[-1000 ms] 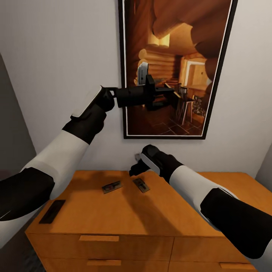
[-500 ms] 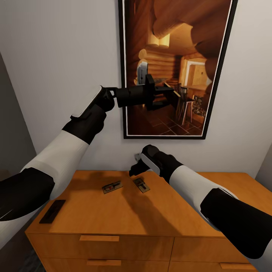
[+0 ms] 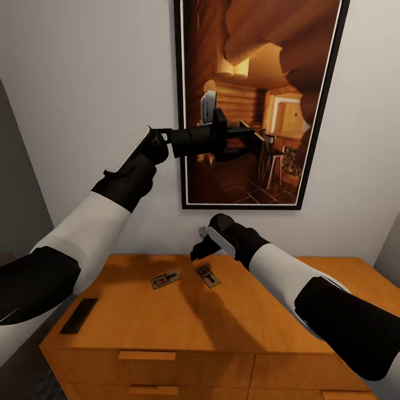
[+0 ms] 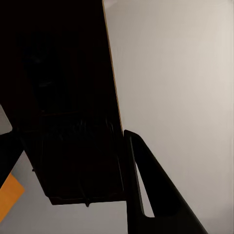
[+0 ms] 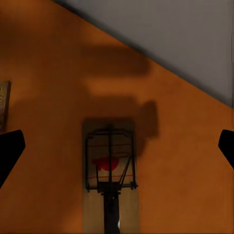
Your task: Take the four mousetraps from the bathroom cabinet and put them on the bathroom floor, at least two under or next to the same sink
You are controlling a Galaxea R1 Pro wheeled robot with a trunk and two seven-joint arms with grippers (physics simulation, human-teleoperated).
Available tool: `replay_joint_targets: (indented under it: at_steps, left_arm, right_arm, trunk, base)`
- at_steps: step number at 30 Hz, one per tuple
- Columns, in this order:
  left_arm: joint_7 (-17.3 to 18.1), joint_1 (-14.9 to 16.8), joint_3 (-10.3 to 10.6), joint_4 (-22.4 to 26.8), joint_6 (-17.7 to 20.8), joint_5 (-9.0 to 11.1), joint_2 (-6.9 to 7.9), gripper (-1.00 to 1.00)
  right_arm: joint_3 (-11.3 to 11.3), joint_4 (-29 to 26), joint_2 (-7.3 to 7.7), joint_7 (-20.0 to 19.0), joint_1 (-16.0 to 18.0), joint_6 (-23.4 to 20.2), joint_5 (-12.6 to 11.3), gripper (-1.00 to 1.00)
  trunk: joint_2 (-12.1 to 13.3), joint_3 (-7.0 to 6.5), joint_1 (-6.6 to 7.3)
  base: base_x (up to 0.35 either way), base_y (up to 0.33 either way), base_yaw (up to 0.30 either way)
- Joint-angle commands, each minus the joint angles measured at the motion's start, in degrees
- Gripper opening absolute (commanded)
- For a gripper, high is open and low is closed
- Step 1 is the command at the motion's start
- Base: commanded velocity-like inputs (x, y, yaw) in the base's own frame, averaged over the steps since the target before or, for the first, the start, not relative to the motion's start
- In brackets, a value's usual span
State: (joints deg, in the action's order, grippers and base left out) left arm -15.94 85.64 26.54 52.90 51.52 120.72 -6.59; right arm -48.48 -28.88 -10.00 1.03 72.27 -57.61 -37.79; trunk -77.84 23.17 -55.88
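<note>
We find three mousetraps on the top of the cabinet (image 3: 183, 322), which stands against a pale wall (image 3: 83, 83) below a framed picture (image 3: 258, 100) of a log interior.

The first trap (image 3: 166, 279) lies flat near the middle of the top, turned at an angle. The second trap (image 3: 208, 275) lies just beside it toward the right arm, apart from it. The third trap (image 3: 78, 315), seen as a dark flat piece, lies near the cabinet's left front corner, well apart from the other two.

The right gripper (image 3: 198, 251) hangs above the second trap, pointing down at it. In the right wrist view its two fingertips (image 5: 10, 148) stand wide apart at either edge, so the jaws are open, and the second trap (image 5: 111, 175) lies between them on the orange wood, not touched. We note its wire frame and a red spot on its board. The edge of another trap (image 5: 4, 103) shows at one side.

The left gripper (image 3: 244, 133) is raised in front of the picture, well above the cabinet. In the left wrist view a dark flat trap (image 4: 80, 170) lies against one finger (image 4: 146, 190), and the jaws are closed on it.

Three drawer fronts with bar handles (image 3: 146, 355) show along the cabinet's front.
</note>
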Motion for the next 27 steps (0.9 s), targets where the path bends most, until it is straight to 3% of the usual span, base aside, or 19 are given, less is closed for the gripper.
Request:
replay_joint_targets:
  at_steps: [1, 7, 21, 27]
  left_arm:
    - [-0.40, 0.06, 0.00, 0.00, 0.08, 0.40, 0.00, -1.00]
    - [-0.40, 0.06, 0.00, 0.01, 0.07, 0.39, 0.00, -1.00]
    - [-0.32, -0.01, 0.00, -0.07, -0.01, 0.48, 0.00, -1.00]
    - [-0.32, -0.03, 0.00, 0.09, -0.02, 0.48, 0.00, -1.00]
  right_arm:
    - [-0.21, 0.02, 0.00, 0.11, -0.09, -0.15, -0.17, 1.00]
    - [-0.29, 0.03, 0.00, 0.11, -2.24, -0.22, -0.18, 1.00]
    - [-0.30, 0.01, 0.00, 0.11, -2.66, -0.23, -0.18, 1.00]
    - [-0.30, 0.00, 0.00, 0.11, -2.66, -0.23, -0.18, 1.00]
  trunk:
    - [0.37, -0.11, 0.22]
    - [2.78, -1.19, 1.54]
    - [2.78, -1.19, 1.54]
    - [0.37, -0.11, 0.22]
  base:
    - [0.000, 0.000, 0.000]
    - [0.000, 0.000, 0.000]
    - [0.000, 0.000, 0.000]
    - [0.000, 0.000, 0.000]
